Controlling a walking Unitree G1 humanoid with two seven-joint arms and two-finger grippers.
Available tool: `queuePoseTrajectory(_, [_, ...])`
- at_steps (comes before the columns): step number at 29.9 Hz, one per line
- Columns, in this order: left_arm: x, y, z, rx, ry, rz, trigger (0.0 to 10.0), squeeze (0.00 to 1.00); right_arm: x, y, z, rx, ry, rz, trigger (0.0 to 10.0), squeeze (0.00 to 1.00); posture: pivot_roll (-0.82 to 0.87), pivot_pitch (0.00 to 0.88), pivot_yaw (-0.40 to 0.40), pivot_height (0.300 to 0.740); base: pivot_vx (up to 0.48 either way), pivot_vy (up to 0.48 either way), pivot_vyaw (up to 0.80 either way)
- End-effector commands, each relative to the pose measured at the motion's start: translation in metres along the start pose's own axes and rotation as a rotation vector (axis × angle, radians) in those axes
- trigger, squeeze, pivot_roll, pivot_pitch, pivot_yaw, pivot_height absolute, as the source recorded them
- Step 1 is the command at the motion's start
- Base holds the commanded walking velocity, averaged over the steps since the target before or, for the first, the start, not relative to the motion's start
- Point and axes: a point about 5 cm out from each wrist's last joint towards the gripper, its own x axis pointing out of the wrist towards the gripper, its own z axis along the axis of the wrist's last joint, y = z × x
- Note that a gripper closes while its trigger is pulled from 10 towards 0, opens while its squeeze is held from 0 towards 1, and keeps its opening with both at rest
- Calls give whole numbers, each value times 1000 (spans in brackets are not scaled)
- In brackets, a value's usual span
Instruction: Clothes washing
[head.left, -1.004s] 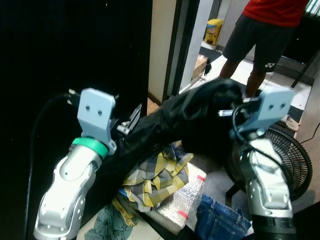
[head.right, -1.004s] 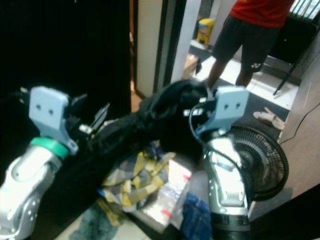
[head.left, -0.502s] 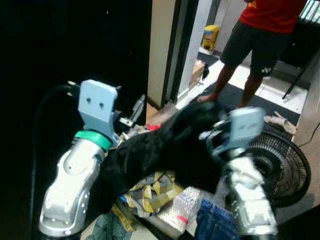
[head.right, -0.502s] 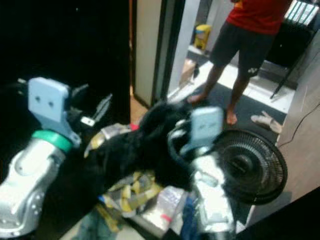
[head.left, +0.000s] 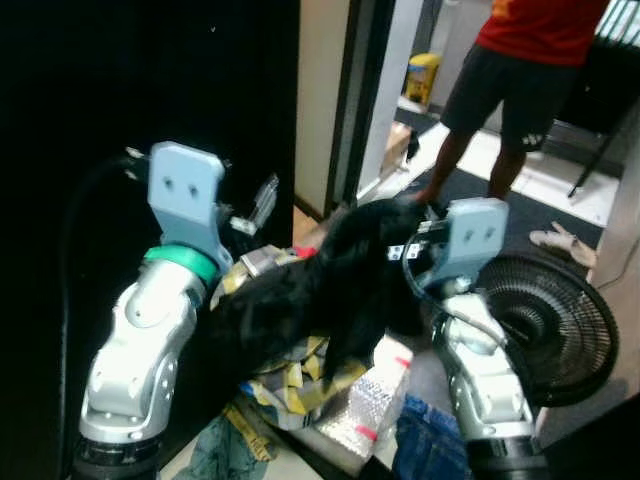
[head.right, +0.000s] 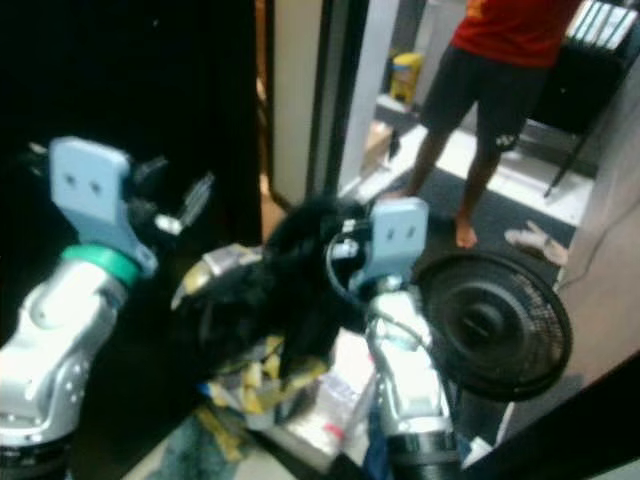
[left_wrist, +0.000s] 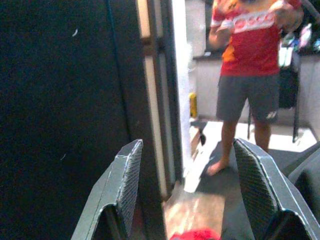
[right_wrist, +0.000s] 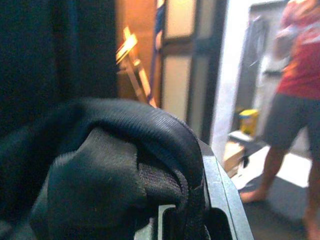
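Black garment (head.left: 330, 290) drapes from the raised right gripper (right_wrist: 200, 200), clamped on it, over a laundry pile (head.left: 300, 375). Left gripper (left_wrist: 187, 190) is raised, fingers spread and empty. Fan (head.left: 555, 335) stands beside; a person (head.left: 520, 70) stands beyond.

Head cameras look down over both arms; wrist cameras face the doorway (left_wrist: 200, 100).

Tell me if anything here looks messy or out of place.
Yes. Clothes lie heaped on the floor: a yellow patterned cloth, denim and a bubble-wrap packet, right beside a floor fan. The right gripper holds a black garment that droops over the heap. The left gripper is open, holding nothing.
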Motion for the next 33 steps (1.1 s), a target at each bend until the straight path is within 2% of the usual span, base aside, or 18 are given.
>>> queuePoseTrajectory(1, [3,-5,8,-9,-31,-25,10000,0,0,-5,5,7,-34,-29,10000,0,56,45,24,740,0,0,-800])
queuePoseTrajectory(11, [4,-6,11,-4,-45,-33,10000,0,0,9,4,42,-44,-8,10000,0,65,49,30,740,0,0,-800])
queuePoseTrajectory(33, [4,-6,12,0,-36,-36,10000,0,2,13,6,45,-54,5,10000,0,70,53,30,740,0,0,-800])
